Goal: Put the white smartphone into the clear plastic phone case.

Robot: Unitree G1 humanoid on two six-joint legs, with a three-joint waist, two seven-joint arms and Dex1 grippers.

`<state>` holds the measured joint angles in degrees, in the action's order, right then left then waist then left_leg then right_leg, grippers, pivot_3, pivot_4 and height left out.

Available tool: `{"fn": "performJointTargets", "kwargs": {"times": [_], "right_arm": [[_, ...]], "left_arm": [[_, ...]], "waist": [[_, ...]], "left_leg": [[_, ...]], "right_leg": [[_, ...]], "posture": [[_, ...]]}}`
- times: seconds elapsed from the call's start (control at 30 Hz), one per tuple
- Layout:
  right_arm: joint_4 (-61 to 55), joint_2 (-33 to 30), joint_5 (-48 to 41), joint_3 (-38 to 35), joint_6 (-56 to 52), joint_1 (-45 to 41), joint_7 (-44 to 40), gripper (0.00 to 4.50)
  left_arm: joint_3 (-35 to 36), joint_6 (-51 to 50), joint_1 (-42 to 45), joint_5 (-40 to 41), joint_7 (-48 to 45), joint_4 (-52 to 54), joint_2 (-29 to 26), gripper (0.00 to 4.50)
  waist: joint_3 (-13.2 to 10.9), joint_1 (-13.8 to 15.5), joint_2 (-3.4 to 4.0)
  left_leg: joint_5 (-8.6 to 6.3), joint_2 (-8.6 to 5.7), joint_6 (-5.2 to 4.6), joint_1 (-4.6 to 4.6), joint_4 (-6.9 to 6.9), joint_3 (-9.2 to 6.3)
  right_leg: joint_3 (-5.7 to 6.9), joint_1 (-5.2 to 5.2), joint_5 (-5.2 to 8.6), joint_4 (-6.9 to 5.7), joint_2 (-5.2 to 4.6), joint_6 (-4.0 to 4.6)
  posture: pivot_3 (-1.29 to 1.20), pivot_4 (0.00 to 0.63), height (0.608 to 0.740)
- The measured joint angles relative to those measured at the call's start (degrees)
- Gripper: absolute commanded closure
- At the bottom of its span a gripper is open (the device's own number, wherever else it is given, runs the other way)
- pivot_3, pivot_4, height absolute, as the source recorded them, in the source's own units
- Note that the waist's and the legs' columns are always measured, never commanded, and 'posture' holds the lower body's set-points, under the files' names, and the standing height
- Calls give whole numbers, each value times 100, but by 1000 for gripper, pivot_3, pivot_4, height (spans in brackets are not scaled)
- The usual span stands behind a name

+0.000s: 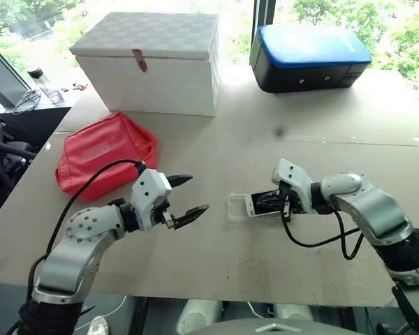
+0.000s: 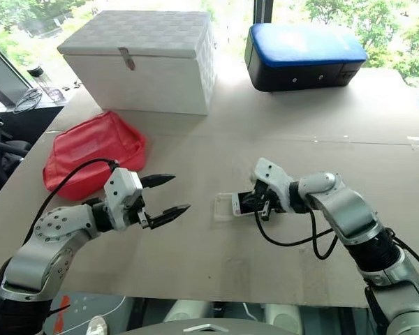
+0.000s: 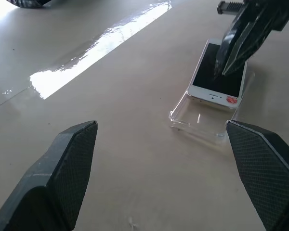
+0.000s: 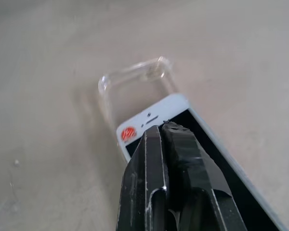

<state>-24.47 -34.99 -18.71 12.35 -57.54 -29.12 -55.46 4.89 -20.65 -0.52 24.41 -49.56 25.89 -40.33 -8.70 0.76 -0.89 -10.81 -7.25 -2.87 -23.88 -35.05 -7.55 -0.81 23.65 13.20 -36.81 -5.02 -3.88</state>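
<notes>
The white smartphone (image 1: 260, 203) lies screen up on the table, a red sticker at its near end. That end rests in the clear plastic phone case (image 3: 202, 120), whose free part sticks out toward my left gripper. My right gripper (image 4: 161, 127) is shut, its joined tips resting on the phone's dark screen (image 3: 205, 67). My left gripper (image 1: 199, 193) hovers open a short way to the left of the case (image 1: 236, 207), pointing at it, with nothing between its fingers (image 3: 72, 163).
A white box (image 1: 153, 63) stands at the back, with a blue-topped black case (image 1: 307, 59) to its right. A red pouch (image 1: 105, 150) lies at the left, behind my left arm. The table's front edge (image 1: 216, 296) runs just below both arms.
</notes>
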Motion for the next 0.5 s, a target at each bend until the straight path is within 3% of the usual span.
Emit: {"fn": "performJointTargets", "kwargs": {"times": [0.23, 0.5], "right_arm": [[379, -812, 407, -71, 449, -334, 330, 4428], [2407, -777, 1242, 995, 2412, -989, -438, 4428]], "left_arm": [[-96, -17, 129, 0, -23, -9, 25, 139], [-131, -15, 263, -1, -43, -95, 50, 139]], "waist": [[-3, 5, -2], [-12, -66, -1]], "left_leg": [[0, 0, 0, 0, 1, 6], [10, 0, -13, 2, 2, 11]], "right_leg": [[0, -3, 9, 3, -4, 14], [-5, 0, 0, 3, -1, 0]], "posture": [[0, 150, 740], [0, 150, 740]]}}
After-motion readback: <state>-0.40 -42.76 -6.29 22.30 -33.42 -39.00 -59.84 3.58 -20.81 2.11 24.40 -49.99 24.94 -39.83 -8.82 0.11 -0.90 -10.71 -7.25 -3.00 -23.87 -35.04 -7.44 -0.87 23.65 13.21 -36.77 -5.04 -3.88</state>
